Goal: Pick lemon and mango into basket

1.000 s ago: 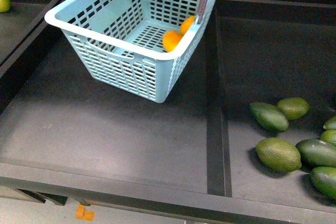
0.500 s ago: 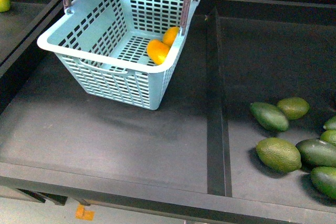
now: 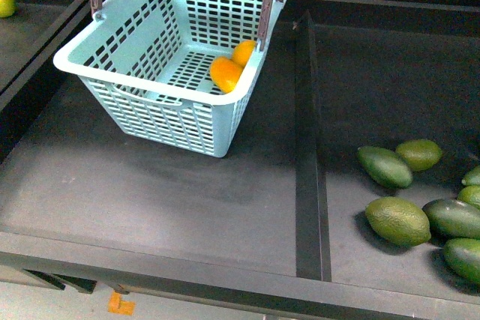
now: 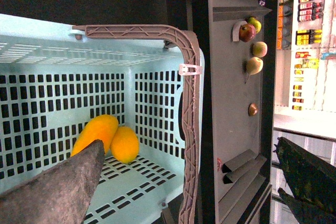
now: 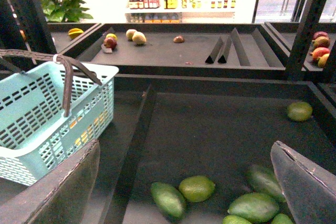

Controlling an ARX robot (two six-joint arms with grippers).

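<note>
The aqua basket stands at the back left of the middle bin, its brown handle raised. Inside, against its right wall, lie the longer orange-yellow mango and a shorter, rounder deep-yellow fruit, the lemon. The left wrist view looks into the basket at the mango and lemon. My left gripper is open above it, with the handle between its spread fingers, untouched. My right gripper hangs open over the right bin, holding nothing. Neither gripper shows in the front view.
Several dark green oval fruits lie in the right bin behind a raised divider. A yellow-green fruit sits in the far left bin. A farther shelf carries apples and pears. A lime-like fruit lies at the right bin's back.
The basket came down and leftward, then stayed still. The left gripper, seen at the handle half a second ago, has left the front view.
</note>
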